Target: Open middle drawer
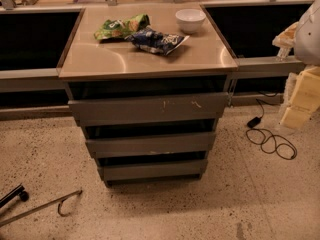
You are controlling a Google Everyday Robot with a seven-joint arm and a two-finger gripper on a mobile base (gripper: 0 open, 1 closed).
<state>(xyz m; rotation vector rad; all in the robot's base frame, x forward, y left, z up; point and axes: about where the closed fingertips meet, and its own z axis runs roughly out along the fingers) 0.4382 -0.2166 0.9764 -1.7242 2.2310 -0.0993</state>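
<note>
My tool hangs at the right edge, well apart from the middle drawer; it is fully open. A cable lies below.

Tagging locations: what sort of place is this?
Probably an office kitchenette or snack area: a steel-topped drawer cabinet holding a green chip bag, a blue chip bag and a white bowl. The claw is at the right edge.

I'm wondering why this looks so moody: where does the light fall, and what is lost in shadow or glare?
Camera view: warm light leaves soft glare on the cabinet top; camera view: the gap above the middle drawer falls black; camera view: the gripper, at the right edge, shows pale against a dark recess.
</note>
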